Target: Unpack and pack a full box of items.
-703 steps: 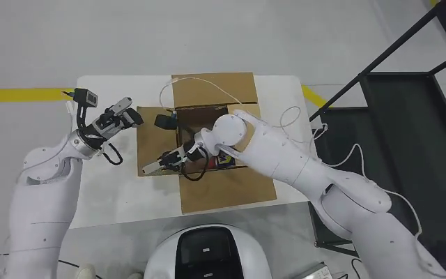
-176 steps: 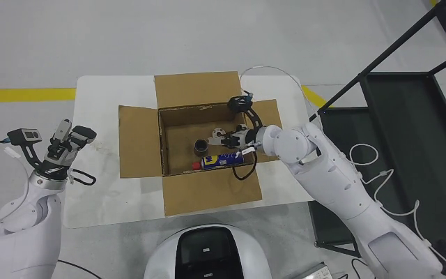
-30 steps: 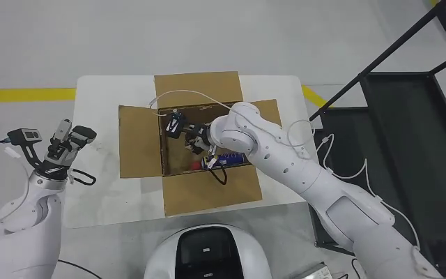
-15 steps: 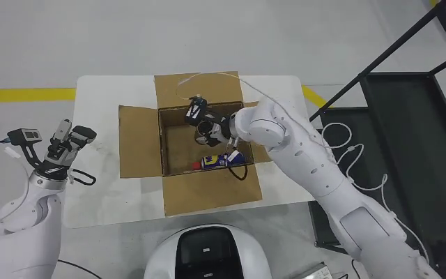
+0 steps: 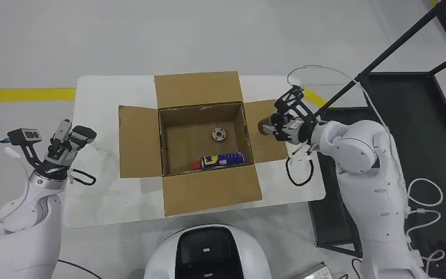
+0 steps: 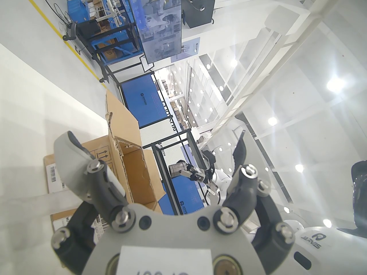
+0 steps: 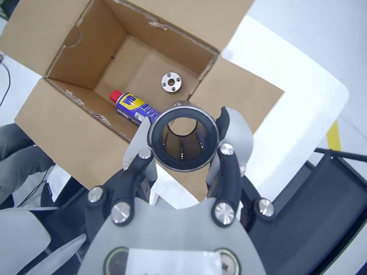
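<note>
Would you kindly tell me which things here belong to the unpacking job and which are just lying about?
Job:
- box
- spray can and flange, inside it
- bearing, held in the right gripper above a side flap

Lying about:
- table
- black rack beside it
- yellow floor line

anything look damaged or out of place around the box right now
Only minor wear: the cardboard box has ragged, torn edges along its rim. The spray can lies on its side on the box floor, near a metal flange. Nothing looks spilled.
</note>
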### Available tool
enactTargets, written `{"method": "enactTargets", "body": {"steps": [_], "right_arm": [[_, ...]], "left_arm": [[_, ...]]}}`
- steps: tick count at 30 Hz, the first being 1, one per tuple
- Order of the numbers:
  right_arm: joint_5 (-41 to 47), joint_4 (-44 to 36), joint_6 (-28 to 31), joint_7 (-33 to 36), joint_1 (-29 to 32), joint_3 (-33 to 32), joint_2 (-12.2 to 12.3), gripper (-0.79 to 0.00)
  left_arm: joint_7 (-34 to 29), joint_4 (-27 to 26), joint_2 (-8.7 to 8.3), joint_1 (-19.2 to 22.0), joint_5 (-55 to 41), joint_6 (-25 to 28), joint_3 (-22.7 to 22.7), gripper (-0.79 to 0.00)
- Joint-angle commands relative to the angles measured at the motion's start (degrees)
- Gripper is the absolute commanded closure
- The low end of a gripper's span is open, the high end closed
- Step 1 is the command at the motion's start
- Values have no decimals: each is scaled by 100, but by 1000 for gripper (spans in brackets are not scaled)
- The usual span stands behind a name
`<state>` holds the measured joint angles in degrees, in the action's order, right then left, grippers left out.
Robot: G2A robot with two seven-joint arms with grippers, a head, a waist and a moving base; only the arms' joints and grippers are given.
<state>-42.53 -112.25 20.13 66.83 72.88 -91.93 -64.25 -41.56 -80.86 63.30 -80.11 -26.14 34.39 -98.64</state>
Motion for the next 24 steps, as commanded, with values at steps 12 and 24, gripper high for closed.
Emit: {"method": "enactTargets", "body": {"steps": [12,24], "right_arm": [[-203,1010,452,-619,391,-1089,188,0],[-1244,3346,600,-1372,-674,-394,257,0]], "left_arm": [[0,0,0,0,0,0,0,-785],[0,0,0,0,0,0,0,-785]]}}
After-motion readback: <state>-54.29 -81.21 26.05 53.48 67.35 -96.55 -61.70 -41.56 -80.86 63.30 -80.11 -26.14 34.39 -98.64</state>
